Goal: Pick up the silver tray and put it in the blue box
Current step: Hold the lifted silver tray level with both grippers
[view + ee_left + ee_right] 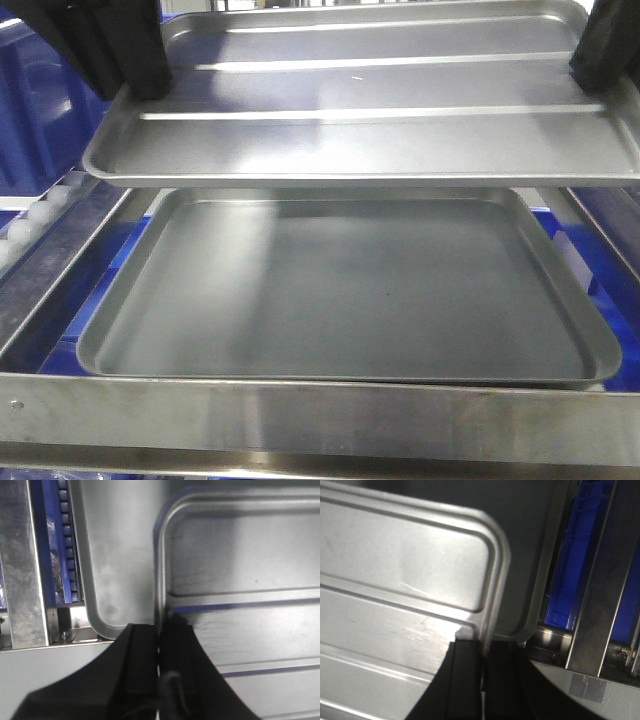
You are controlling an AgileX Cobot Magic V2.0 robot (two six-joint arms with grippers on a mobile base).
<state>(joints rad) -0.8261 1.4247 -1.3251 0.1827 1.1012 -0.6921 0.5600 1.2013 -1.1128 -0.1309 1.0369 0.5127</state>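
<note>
over the grey tray [350, 300], left gripper [159, 632] and right gripper [484, 649] are pinching the silver tray [380, 140] at opposite short ends.

Grey tray [350, 290] on steel frame [300, 415]

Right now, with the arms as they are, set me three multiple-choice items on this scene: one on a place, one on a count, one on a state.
1. Where is the silver tray? A above the grey tray; B under it; C beside it.
2. How many trays show? A one; B two; C four.
3. The left tool is: A open; B shut on the silver tray's rim; C shut on the grey tray.

Answers:
1 A: the front view shows it held over the grey tray.
2 B: one ridged, one smooth.
3 B: the left wrist view shows the rim pinched between its fingers.
</note>
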